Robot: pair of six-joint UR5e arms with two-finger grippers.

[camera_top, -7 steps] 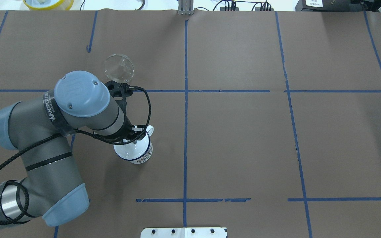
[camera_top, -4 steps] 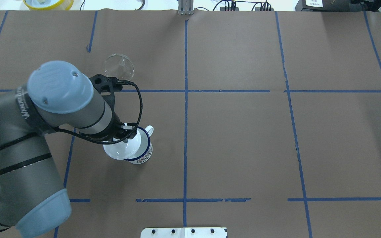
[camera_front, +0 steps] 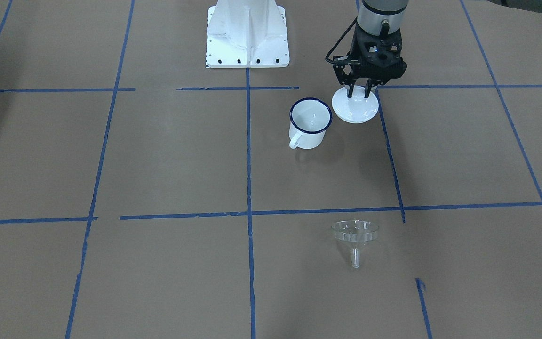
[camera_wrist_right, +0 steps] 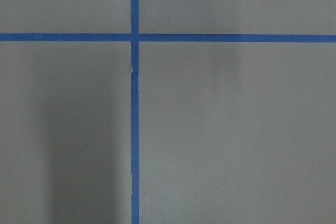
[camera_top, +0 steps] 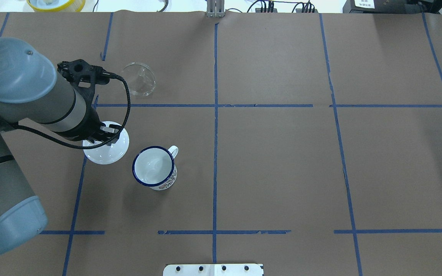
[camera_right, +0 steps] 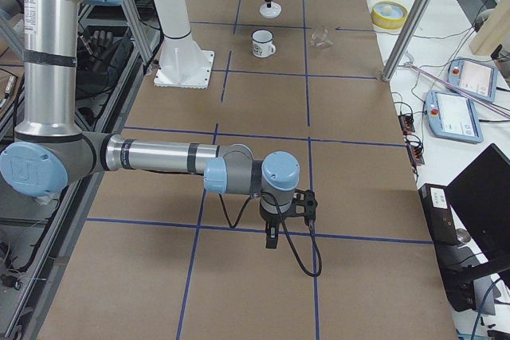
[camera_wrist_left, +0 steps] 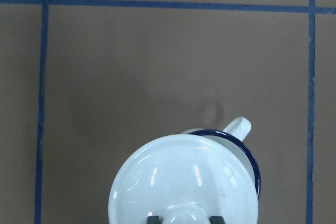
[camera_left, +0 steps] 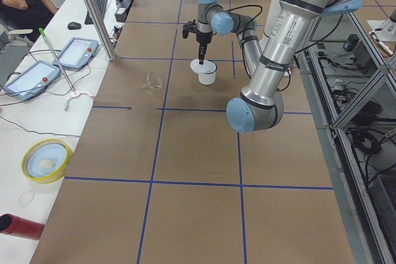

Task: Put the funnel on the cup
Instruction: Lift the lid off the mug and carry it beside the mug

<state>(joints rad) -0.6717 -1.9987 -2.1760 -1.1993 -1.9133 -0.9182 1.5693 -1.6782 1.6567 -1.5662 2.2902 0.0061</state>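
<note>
Grey arm, pale-blue joint caps

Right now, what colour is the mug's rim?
Dark blue, around a white mug; the overhead view shows it best.

Counted on the tabletop, left half of the overhead frame: one cup, one funnel; one white lid is held in the air by the left gripper. Two arms are recorded: left arm, right arm.

Funnel near cup, apart; left hand holding lid
</note>
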